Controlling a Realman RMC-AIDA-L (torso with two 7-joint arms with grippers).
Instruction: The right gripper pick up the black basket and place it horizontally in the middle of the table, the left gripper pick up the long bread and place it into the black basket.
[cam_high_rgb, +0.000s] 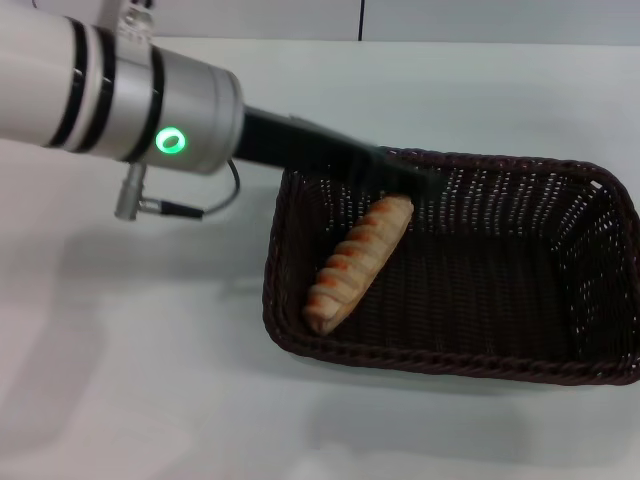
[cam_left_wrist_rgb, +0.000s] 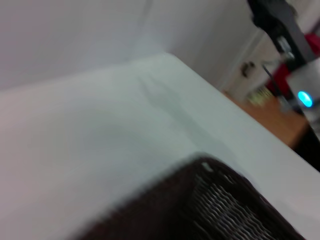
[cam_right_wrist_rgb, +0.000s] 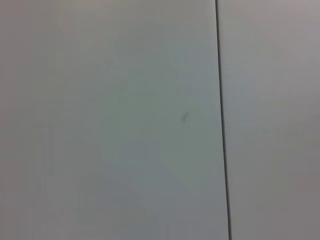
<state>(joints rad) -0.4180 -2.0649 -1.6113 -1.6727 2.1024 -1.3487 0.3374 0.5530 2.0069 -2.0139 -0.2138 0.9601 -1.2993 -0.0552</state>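
The black basket (cam_high_rgb: 420, 358) lies lengthwise on the white table (cam_high_rgb: 150, 350), right of centre. The long bread (cam_high_rgb: 358, 262) lies slanted on its floor, in the left half. My left gripper (cam_high_rgb: 425, 180), on the green-ringed arm, reaches from the left over the basket's far rim, and its tip is just above the bread's far end. The left wrist view shows a corner of the basket (cam_left_wrist_rgb: 215, 210) and bare table (cam_left_wrist_rgb: 100, 125). My right arm, with its blue ring (cam_left_wrist_rgb: 305, 98), stands far off at the table's side, with its black gripper (cam_left_wrist_rgb: 275, 20) above the ring.
A grey cable and plug (cam_high_rgb: 130, 195) hang under my left arm. The basket's right end reaches the picture's right edge in the head view. The right wrist view shows only a pale wall panel with a dark seam (cam_right_wrist_rgb: 222, 125).
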